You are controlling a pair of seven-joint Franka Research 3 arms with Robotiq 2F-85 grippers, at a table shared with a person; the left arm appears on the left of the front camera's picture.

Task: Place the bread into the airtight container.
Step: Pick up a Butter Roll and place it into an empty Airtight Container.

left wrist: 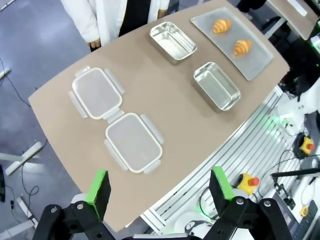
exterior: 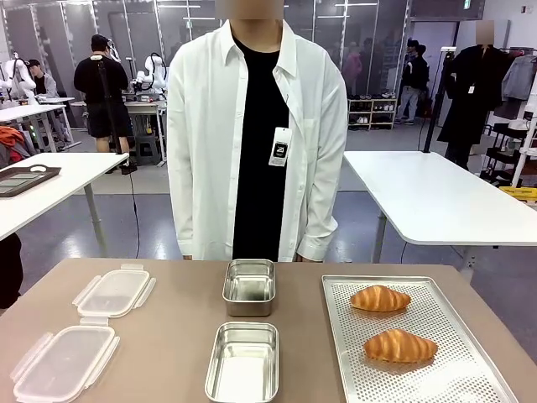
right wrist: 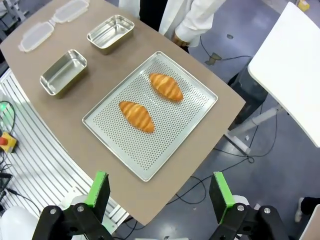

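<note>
No readable text found. Badge [exterior: 280, 147] clipped to person's white shirt [exterior: 201, 126]: dark logo mark and fine print seen, too small to be read. No lettering made out on containers, lids or tray.

Front level; wrists high overhead, sharing bread [right wrist: 136, 116]

The perforated tray [exterior: 436, 369] is cut off at the front view's bottom edge; print on the person's badge [exterior: 279, 148] is too small to be read.
</note>
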